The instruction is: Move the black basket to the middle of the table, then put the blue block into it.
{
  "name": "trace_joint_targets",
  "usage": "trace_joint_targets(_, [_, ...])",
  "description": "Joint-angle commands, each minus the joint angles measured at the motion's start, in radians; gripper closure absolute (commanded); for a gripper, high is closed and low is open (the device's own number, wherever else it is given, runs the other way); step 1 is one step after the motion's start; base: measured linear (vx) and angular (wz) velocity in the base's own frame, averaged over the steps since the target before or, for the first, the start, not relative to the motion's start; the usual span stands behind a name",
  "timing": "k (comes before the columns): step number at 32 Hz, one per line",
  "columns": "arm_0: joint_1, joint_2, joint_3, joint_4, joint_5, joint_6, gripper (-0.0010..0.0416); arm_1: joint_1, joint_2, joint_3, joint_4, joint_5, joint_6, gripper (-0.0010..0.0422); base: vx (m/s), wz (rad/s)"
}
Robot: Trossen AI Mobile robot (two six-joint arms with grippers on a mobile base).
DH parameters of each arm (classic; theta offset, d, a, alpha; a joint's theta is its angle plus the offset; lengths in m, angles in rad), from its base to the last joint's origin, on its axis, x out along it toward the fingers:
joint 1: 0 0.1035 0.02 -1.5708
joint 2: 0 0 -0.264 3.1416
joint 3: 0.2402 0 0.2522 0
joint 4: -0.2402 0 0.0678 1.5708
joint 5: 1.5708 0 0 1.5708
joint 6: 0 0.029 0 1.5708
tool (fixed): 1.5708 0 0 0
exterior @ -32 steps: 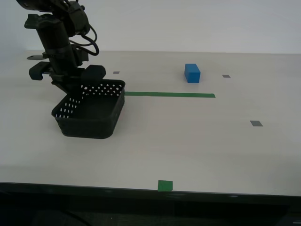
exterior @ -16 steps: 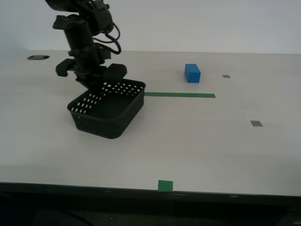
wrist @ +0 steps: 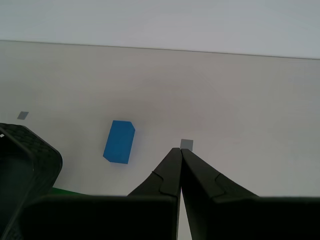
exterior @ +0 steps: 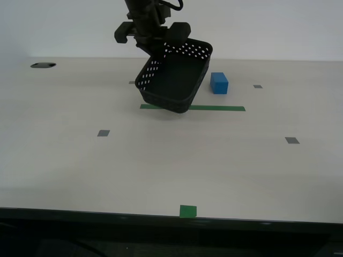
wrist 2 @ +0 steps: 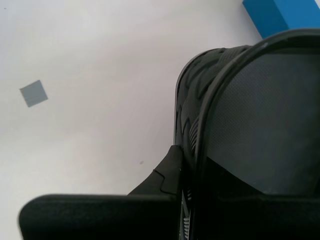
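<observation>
While the basket hangs: you have the black basket clear of the table, in the upper middle of the exterior view. It is tipped so its open side faces the camera.
Basket grip: my second gripper is clamped on the rim at the basket's far upper edge. The second wrist view shows that rim pinched between the jaws.
Basket's lie: its low near edge hovers over the green tape strip, and its long axis seems to run from near to far.
Key relation: the blue block stands on the table just to the exterior view's right of the basket. It looks a little beyond the strip and not touching the basket.
Set-down judgement: lower the basket level over the strip, because drifting toward the exterior view's right could knock the block.
Other tool: my first gripper has its fingertips pressed together on nothing, and the block lies ahead of them, well apart.
Nearer arm for the block: probably the first arm, since the second is occupied.
Outer marks: a grey square mark sits lower left of the basket.
</observation>
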Motion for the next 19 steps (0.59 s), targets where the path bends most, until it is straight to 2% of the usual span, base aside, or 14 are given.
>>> trace_joint_targets(1, [0.001, 0.000, 0.001, 0.002, -0.003, 0.000, 0.0406, -0.002, 0.000, 0.000, -0.001, 0.005, -0.014, 0.0414, 0.000, 0.000])
trace_joint_targets(6, [0.002, 0.000, 0.001, 0.002, -0.003, 0.002, 0.0406, -0.003, 0.000, 0.000, 0.003, 0.012, -0.030, 0.0414, 0.000, 0.000])
trace_joint_targets(7, [0.002, 0.000, 0.001, 0.002, -0.003, 0.003, 0.0406, -0.004, 0.000, 0.000, 0.011, 0.044, -0.041, 0.0414, 0.000, 0.000])
trace_joint_targets(9, [0.003, 0.000, 0.001, 0.002, -0.003, 0.004, 0.0405, -0.005, 0.026, 0.017, 0.021, 0.051, -0.051, 0.0414, 0.000, 0.000])
trace_joint_targets(11, [0.003, 0.000, 0.001, 0.000, -0.003, 0.003, 0.0406, -0.006, 0.064, 0.076, -0.030, 0.052, -0.050, 0.0414, 0.000, 0.000])
trace_joint_targets(17, [0.004, 0.000, 0.001, -0.008, -0.003, 0.003, 0.0405, -0.008, 0.275, 0.419, -0.266, 0.050, -0.036, 0.0414, 0.000, 0.000])
trace_joint_targets(19, [0.004, 0.000, 0.001, -0.007, -0.003, 0.003, 0.0406, -0.013, 0.310, 0.476, -0.297, 0.050, -0.036, 0.0413, 0.000, 0.000])
